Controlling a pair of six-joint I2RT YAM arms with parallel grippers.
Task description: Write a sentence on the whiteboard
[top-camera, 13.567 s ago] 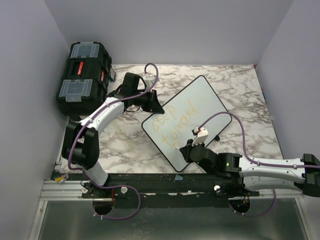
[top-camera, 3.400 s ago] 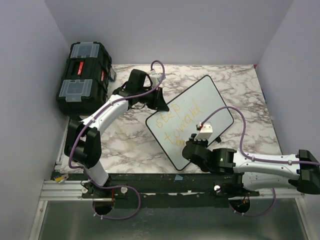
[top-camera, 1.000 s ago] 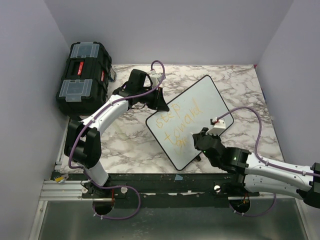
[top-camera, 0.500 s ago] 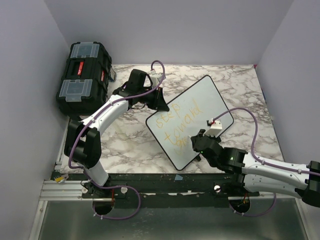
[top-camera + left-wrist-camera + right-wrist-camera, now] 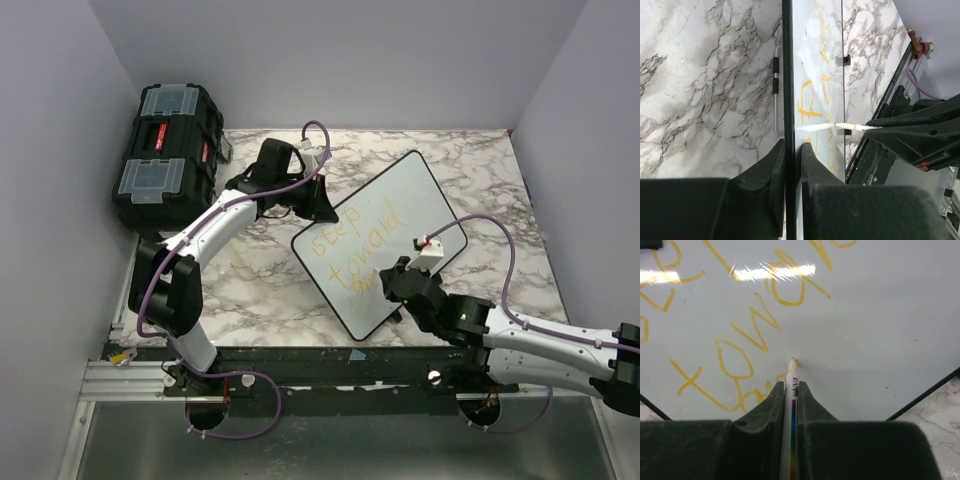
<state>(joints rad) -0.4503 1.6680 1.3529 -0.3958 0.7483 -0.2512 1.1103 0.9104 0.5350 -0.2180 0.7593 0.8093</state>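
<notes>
Black right gripper (image 5: 791,386), arm low, outstretched, marker (image 5: 792,369) tip touching whiteboard (image 5: 880,315).

The left arm (image 5: 215,225) and right arm (image 5: 545,345) are both wearing white shells between black joints. A purple cable (image 5: 318,135) is looping along each, a small green light (image 5: 463,321) is glowing on the right one, and its fingers (image 5: 772,405) are showing matte black.

Soft, even overhead light fills the top view, leaving only faint shadows on the marble worktop (image 5: 260,290). In the right wrist view, white glare streaks cross the whiteboard (image 5: 865,315). The left claw (image 5: 792,150) and right claw (image 5: 791,387) loom dark and slightly blurred in the foreground.
</notes>
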